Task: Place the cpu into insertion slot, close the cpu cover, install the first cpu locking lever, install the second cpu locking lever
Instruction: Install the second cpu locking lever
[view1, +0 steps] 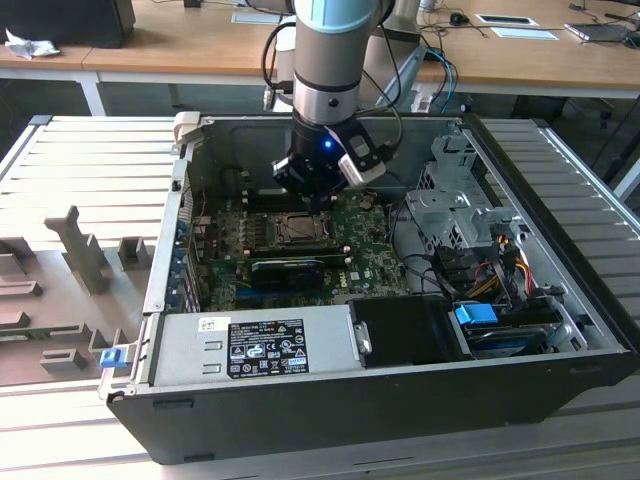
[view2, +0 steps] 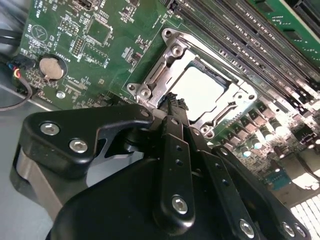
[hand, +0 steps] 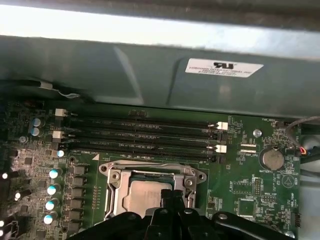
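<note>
The flat square cpu with a dull silver-grey metal top (view2: 202, 90) is seen seated in the socket of the green motherboard (view2: 100, 45), inside the open dark computer case (view1: 330, 400). The thin silvery hinged cpu cover (view2: 165, 67), a metal frame with a square window, is laid down around the chip, so that the metal top shows through the window in both wrist views. Whether either locking lever is latched cannot be made out.

The black gripper (view2: 172, 102) is held directly above the socket, its tips brought close to the near edge of the cover. In the second wrist view the fingers (view2: 172, 130) appear drawn together to a narrow point with nothing clamped between them; contact with the cover cannot be confirmed.

The chip is judged to be light, rigid and fragile: its underside contacts and the socket pins beneath are easily damaged, so it is best taken by opposite edges and kept level. The cover is judged stiff and thin, pivoting on its hinge, and is best pressed on the plain frame rim away from the window. Beyond the socket, the long dark memory slots (hand: 140, 135) run parallel to its far side.
</note>
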